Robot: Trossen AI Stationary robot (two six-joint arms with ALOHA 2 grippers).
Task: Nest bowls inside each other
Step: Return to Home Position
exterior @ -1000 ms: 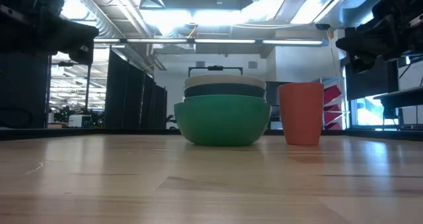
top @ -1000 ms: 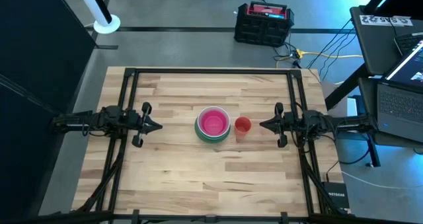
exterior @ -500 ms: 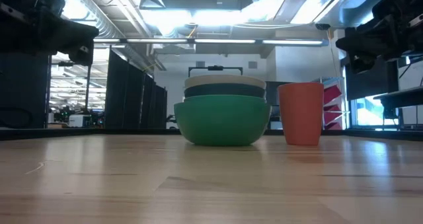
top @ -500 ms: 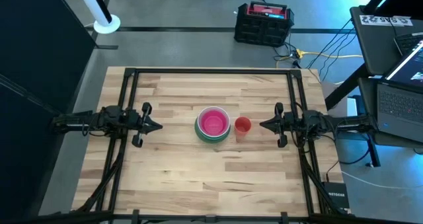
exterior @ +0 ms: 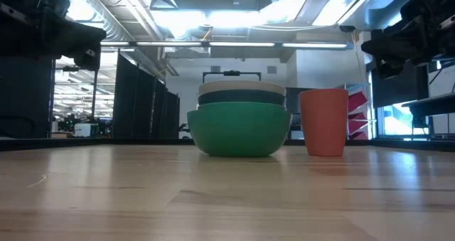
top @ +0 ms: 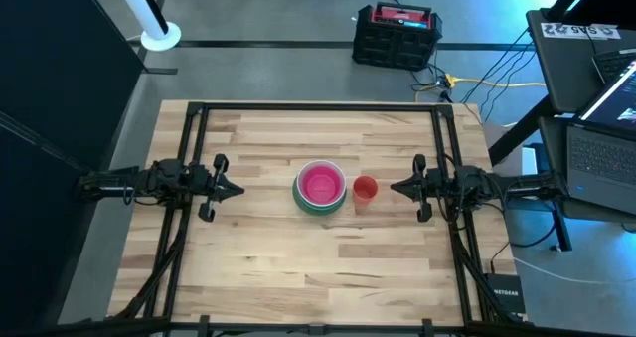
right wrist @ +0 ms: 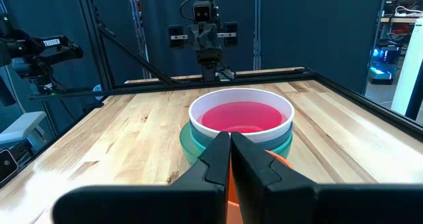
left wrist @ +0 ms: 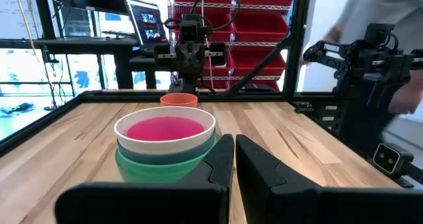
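Note:
The bowls [top: 320, 187] stand nested in one stack at the table's middle: a pink bowl [left wrist: 166, 129] sits inside a white one [right wrist: 242, 126], above a dark teal one [exterior: 242, 97] and a green outer bowl [exterior: 239, 129] whose base rests on the wood. A red-orange cup [top: 365, 191] stands upright just right of the stack. My left gripper [top: 238, 190] hovers shut to the stack's left, pointing level at it. My right gripper [top: 395, 188] hovers shut to the cup's right, also level.
Black frame rails [top: 189, 158] run along the table's left, right and far sides. Bare wood lies all around the stack, widest toward the near edge [top: 318, 297]. A black crate [top: 396, 37] sits on the floor beyond the table.

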